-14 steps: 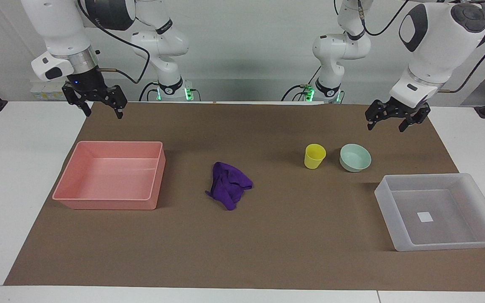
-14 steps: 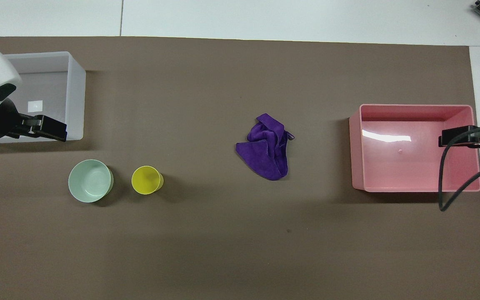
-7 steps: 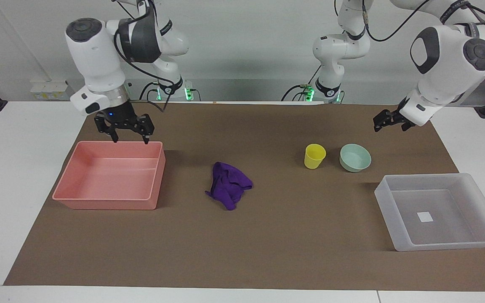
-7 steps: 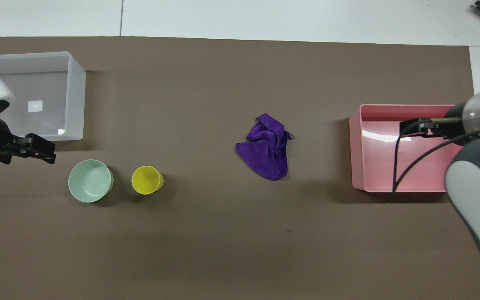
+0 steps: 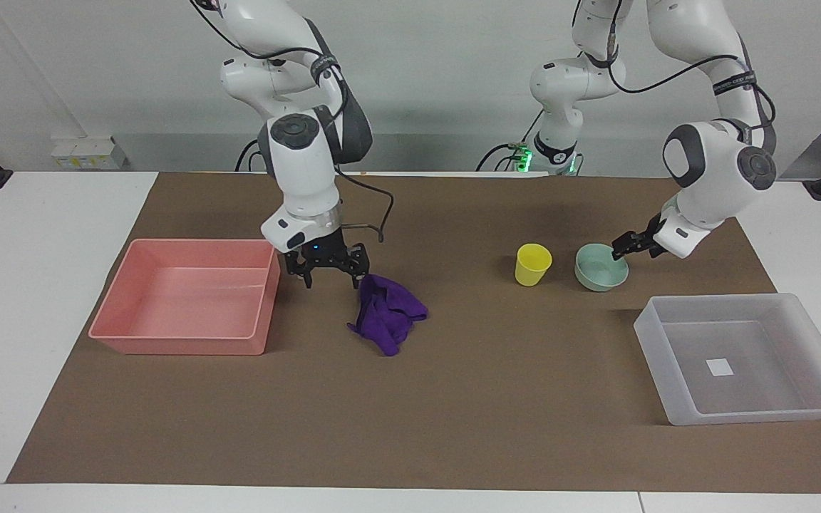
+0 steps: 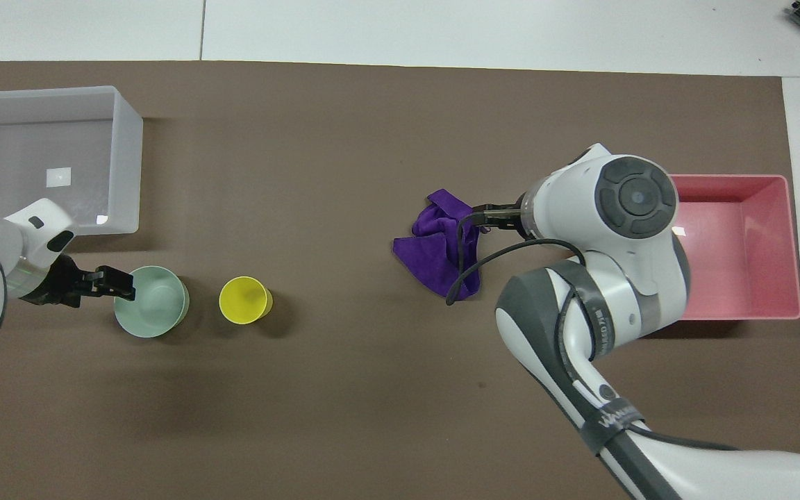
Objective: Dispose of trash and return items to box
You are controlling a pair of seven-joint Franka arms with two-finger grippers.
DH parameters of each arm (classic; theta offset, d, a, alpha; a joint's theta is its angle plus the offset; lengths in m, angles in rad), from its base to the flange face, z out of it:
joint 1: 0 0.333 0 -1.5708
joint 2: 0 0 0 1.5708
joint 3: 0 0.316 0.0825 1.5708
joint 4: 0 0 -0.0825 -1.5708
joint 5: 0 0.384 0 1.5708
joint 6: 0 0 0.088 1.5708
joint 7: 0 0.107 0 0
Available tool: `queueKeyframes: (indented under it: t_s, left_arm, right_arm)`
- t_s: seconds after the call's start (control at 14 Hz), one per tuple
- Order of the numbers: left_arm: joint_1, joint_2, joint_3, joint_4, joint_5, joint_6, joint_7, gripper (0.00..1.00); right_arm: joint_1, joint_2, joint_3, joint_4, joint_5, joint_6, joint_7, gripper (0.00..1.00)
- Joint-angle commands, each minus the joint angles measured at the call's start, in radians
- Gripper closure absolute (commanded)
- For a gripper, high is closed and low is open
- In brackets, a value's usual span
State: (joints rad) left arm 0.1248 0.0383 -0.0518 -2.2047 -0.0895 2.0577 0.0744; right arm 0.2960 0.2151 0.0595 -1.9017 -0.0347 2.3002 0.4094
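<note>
Trays hold nothing but a sticker: pink tray (image 5: 186, 296) at frame left, translucent box (image 5: 742, 356) lower right; purple rag (image 5: 388, 313) lies crumpled mid-frame; right gripper (image 5: 328, 274) spread wide beside it; left gripper (image 5: 631, 246), grip unreadable, at mint bowl (image 5: 601, 267) beside yellow cup (image 5: 532, 264).

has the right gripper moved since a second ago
Yes. The right gripper has swung from past the pink tray inward along the table, and now hangs low between that tray and the purple cloth.
</note>
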Motion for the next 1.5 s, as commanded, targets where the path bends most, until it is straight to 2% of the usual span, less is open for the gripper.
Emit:
queueKeyframes:
  t_s: [0.0, 0.07, 0.14, 0.21, 0.29, 0.36, 0.43, 0.64, 0.86, 1.07, 1.21, 1.43]
  left_arm:
    - [0.015, -0.017, -0.005, -0.096, -0.021, 0.116, 0.031, 0.00]
    - [0.015, -0.006, -0.005, -0.098, -0.021, 0.133, 0.030, 0.07]
    - [0.016, 0.003, -0.005, -0.096, -0.021, 0.133, 0.028, 0.33]
    - [0.016, 0.009, -0.005, -0.095, -0.022, 0.131, 0.027, 0.66]
    - [0.018, 0.009, -0.005, -0.090, -0.023, 0.127, 0.027, 0.89]
    - [0.016, 0.008, -0.005, -0.087, -0.023, 0.121, 0.024, 1.00]
    - [0.018, 0.009, -0.005, -0.081, -0.023, 0.118, 0.022, 1.00]
    - [0.018, 0.012, -0.005, -0.043, -0.026, 0.092, 0.019, 1.00]
    - [0.038, 0.015, -0.002, 0.058, -0.082, -0.037, 0.021, 1.00]
    - [0.068, 0.015, -0.002, 0.198, -0.104, -0.184, 0.021, 1.00]
    - [0.111, 0.026, -0.002, 0.322, -0.121, -0.282, 0.022, 1.00]
    - [0.188, 0.133, -0.002, 0.544, -0.124, -0.332, 0.022, 1.00]
  right_arm:
    - [0.029, 0.061, 0.002, 0.010, 0.009, 0.086, 0.015, 0.00]
    - [0.046, 0.100, 0.003, 0.013, 0.009, 0.134, 0.020, 0.00]
    - [0.066, 0.127, 0.003, 0.013, 0.009, 0.162, 0.026, 0.00]
    - [0.071, 0.148, 0.003, 0.013, 0.009, 0.169, 0.026, 0.11]
    - [0.072, 0.162, 0.003, 0.013, 0.003, 0.173, 0.023, 0.43]
    - [0.072, 0.162, 0.003, 0.013, 0.004, 0.160, 0.026, 0.89]
    - [0.072, 0.162, 0.003, 0.013, 0.006, 0.154, 0.031, 1.00]
    - [0.074, 0.149, 0.003, 0.015, 0.007, 0.113, 0.078, 1.00]
    - [0.089, 0.107, 0.002, 0.070, -0.008, 0.015, 0.236, 1.00]
    - [0.091, 0.078, 0.006, 0.143, -0.007, -0.033, 0.389, 1.00]
    - [0.091, 0.044, 0.007, 0.202, -0.005, -0.140, 0.413, 1.00]
    - [0.072, -0.046, -0.006, 0.231, -0.010, -0.269, 0.404, 1.00]
